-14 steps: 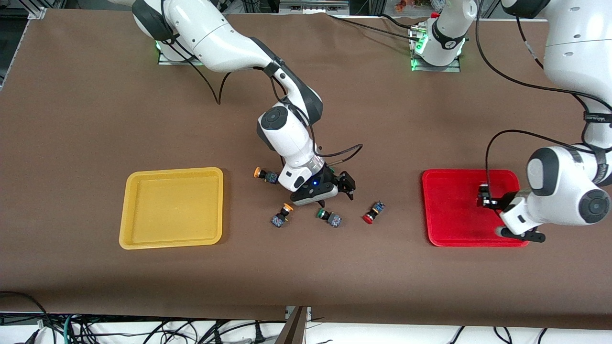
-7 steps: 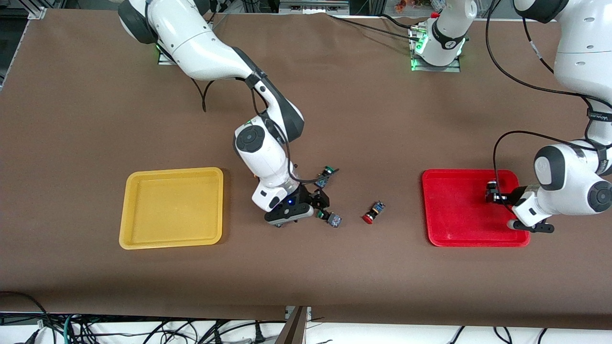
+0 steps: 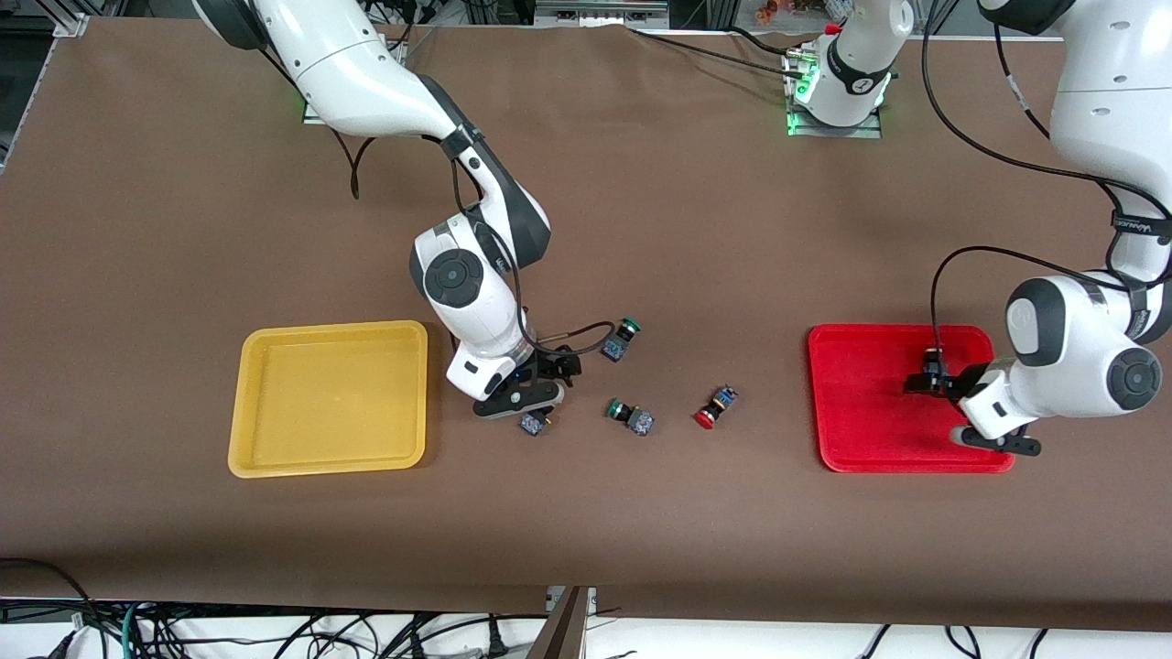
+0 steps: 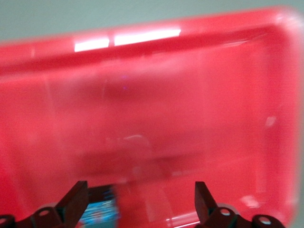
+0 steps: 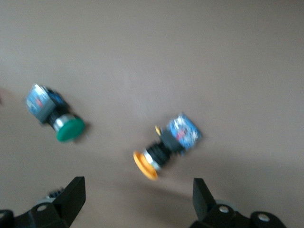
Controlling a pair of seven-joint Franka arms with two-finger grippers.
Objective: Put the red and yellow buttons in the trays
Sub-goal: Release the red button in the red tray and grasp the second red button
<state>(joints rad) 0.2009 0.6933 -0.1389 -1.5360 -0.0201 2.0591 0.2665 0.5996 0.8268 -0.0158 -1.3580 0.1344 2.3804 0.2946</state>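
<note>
Shifted toward the shallow yellow plastic tray [image 3: 328, 399] since the last frame, right gripper [image 5: 135, 202] is being held fingers apart over a yellow-capped button [image 5: 167, 145]; left gripper [image 4: 137, 202] is being held spread over the shallow red plastic tray [image 3: 879, 403], a dark-bodied button [image 4: 101, 213] being seen beside one fingertip; red-capped button [image 3: 714, 408] is lying between trays

left arm band [image 3: 1142, 225]: small dark print, unreadable
left arm base [image 3: 838, 87]: small mark, a single character, cannot tell which
buttons, trays: no readable text
</note>
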